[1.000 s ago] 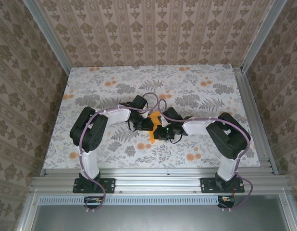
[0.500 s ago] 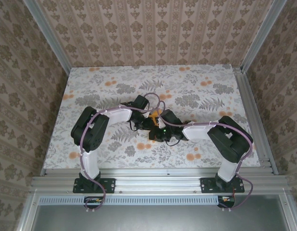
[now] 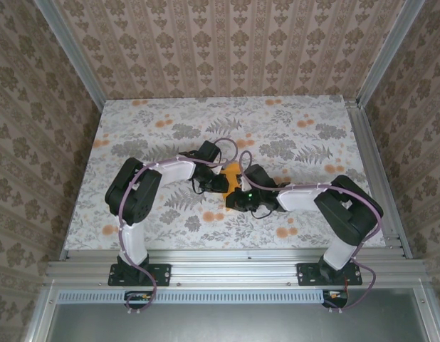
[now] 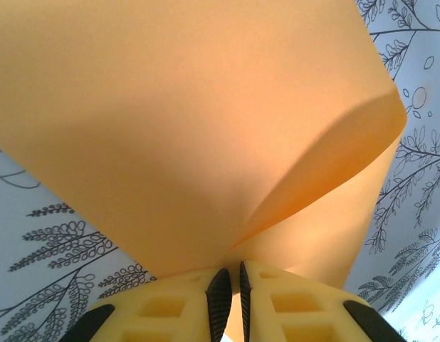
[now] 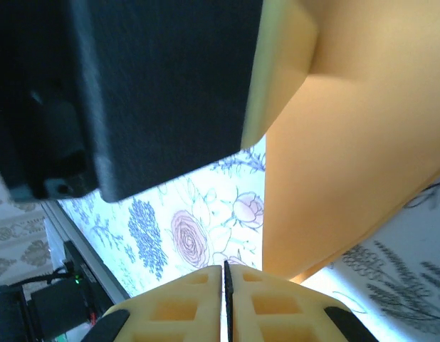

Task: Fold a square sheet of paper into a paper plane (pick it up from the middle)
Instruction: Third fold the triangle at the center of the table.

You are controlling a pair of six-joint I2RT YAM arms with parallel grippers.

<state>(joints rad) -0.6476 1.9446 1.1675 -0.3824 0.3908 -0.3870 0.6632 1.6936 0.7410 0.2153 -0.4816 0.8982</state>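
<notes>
Above the table (image 3: 134, 135), left claw (image 4: 229, 276) pinches orange paper (image 4: 170, 128); right claw (image 5: 226, 276) is slightly open.

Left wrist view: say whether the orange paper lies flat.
No, the square sheet of paper bends in a curved fold, pinched by the left gripper.

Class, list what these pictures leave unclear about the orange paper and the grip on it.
Top view: sheet of paper, small, mostly under both wrists; folds unreadable.
Left wrist view: its outline, cut off by the top and left edges.
Right wrist view: whether paper sits between the right gripper's slightly open jaws; fingers hide it.
</notes>
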